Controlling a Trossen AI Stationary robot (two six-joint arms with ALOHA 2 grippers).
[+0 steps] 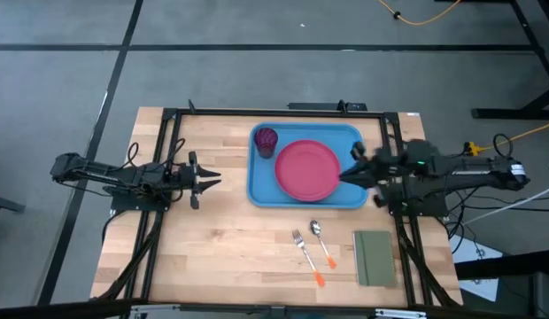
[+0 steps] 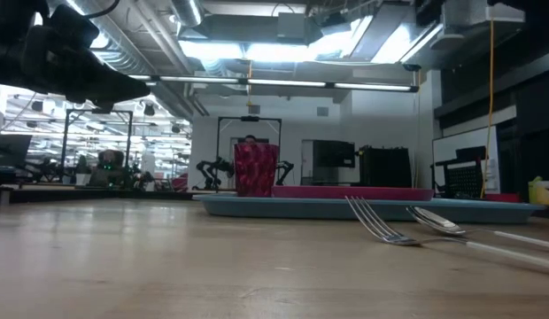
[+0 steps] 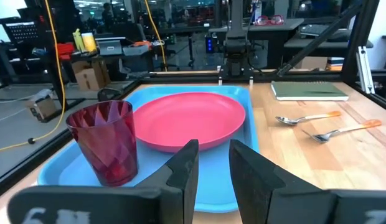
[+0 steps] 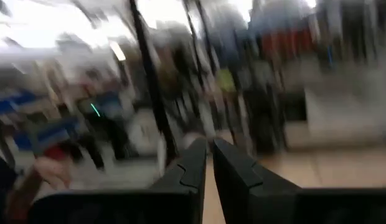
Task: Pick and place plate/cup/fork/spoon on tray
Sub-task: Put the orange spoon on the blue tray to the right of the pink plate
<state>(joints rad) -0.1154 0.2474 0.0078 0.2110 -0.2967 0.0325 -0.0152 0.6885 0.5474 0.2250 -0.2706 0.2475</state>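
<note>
Wood-grain surface takes up the middle of the high view, with the left tool hovering at 9 o'clock of the large bright blue rectangular plastic tray, well apart from it, its fingers a little apart and holding nothing. The left wrist view confirms that narrow gap between the dark fingers and shows the tumbler's faceted sides, which the overhead camera does not.

Inside the tray, the small dark magenta-purple tumbler stands upright in the 11 o'clock corner, and the round flat pink-red plastic plate lies flat at the tray's middle, just beside the cup. From table height the cup rises above the tray's rim while the plate shows only as a thin edge.

At 6 o'clock of the tray, on bare wood, lie the small silver-tined fork with a thin orange handle and, just beside it, the small silver-bowled spoon with a thin orange handle. A small olive-green rectangular pad lies farther right.

The right tool sits over the tray's 3 o'clock rim by the plate's edge; its wrist view shows the fingers nearly together, gripping nothing.
</note>
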